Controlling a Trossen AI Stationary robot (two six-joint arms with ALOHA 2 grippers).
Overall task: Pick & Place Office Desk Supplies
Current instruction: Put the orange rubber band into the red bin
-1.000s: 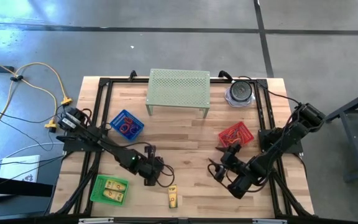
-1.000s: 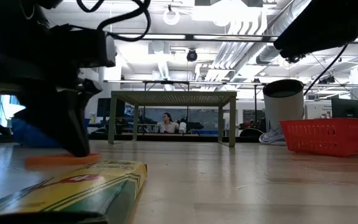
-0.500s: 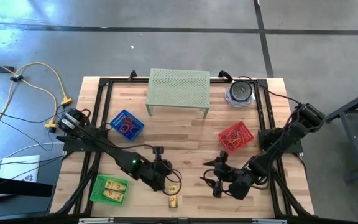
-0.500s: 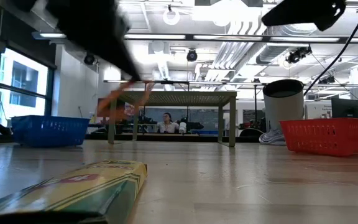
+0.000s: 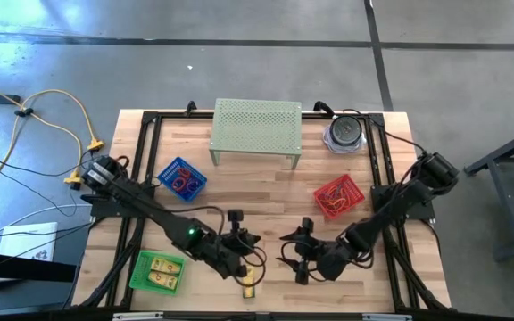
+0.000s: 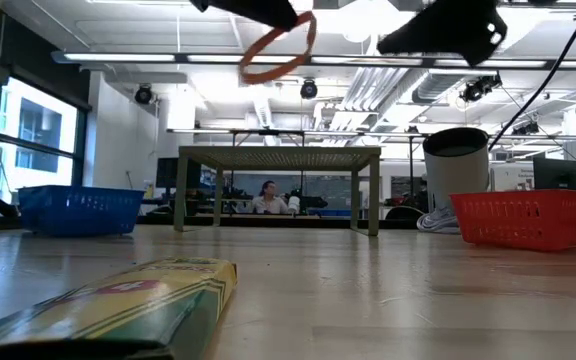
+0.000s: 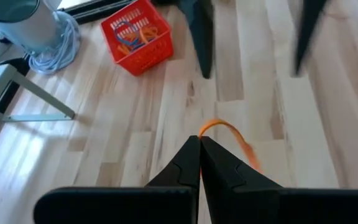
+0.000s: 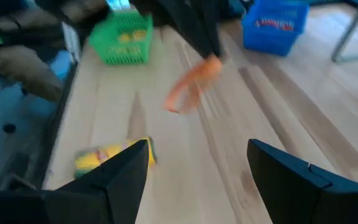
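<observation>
Left hand (image 7: 199,144) pinched closed on orange loop (image 7: 229,134), lifted off worktop (image 5: 266,192). Right hand (image 8: 197,165) spread open nearby. Loop likely light, floppy; best gripped on strand.

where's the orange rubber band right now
The orange rubber band hangs pinched in the left gripper, lifted above the table's front middle. The open right gripper faces it, and the yellow crayon box lies just below.

Robotics lab in an open-plan hall, exposed ceiling ducts (image 6: 408,85) and strip lights glowing, wooden table (image 5: 266,192) sitting on concrete floor (image 5: 239,53)
</observation>
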